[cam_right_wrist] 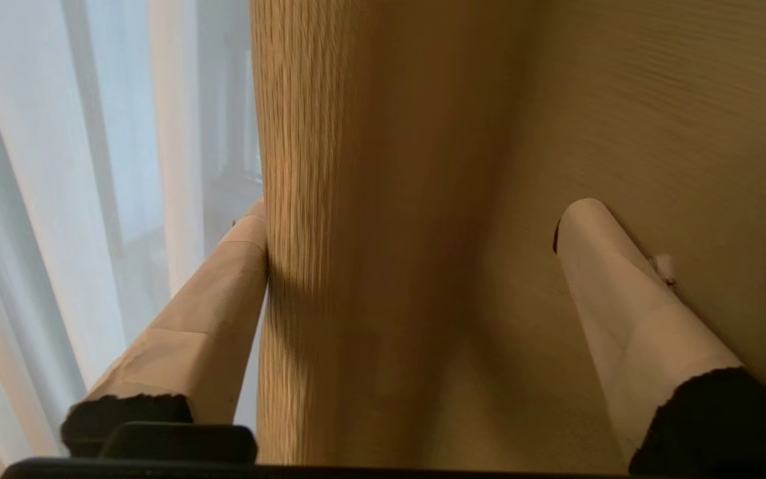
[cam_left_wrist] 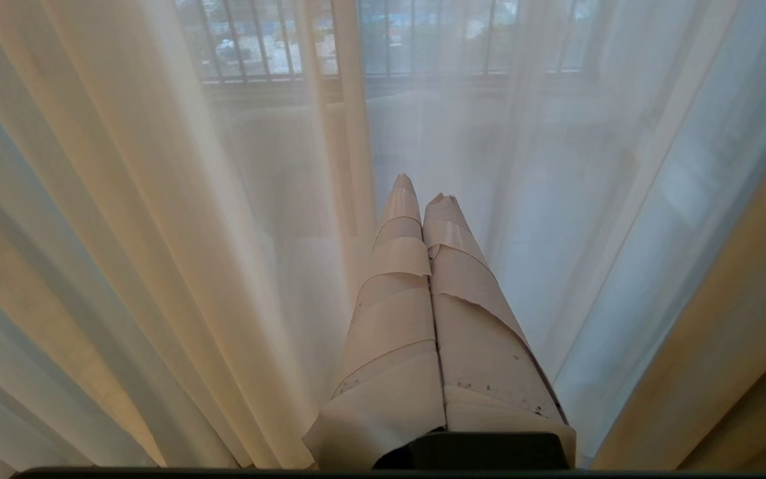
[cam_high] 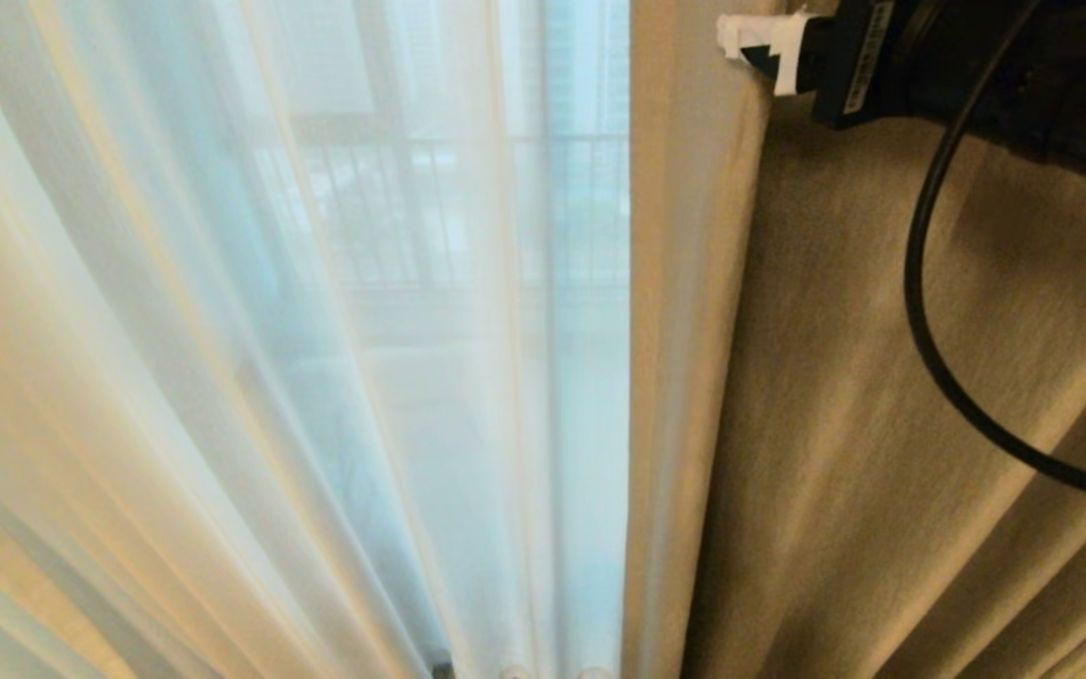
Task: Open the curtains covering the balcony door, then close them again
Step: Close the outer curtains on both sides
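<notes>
Cream-beige pleated curtains [cam_right_wrist: 370,233] | right pincer [cam_right_wrist: 416,226] spread astride edge fold

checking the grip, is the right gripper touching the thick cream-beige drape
Touching. In the right wrist view the right gripper stands open astride a fold of the thick cream-beige drape, and one taped finger presses against its edge.

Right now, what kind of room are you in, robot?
Probably a home, at a balcony door. White sheer curtains and a thick beige drape hang right in front of me, and a barred railing shows faintly through the sheers.
</notes>
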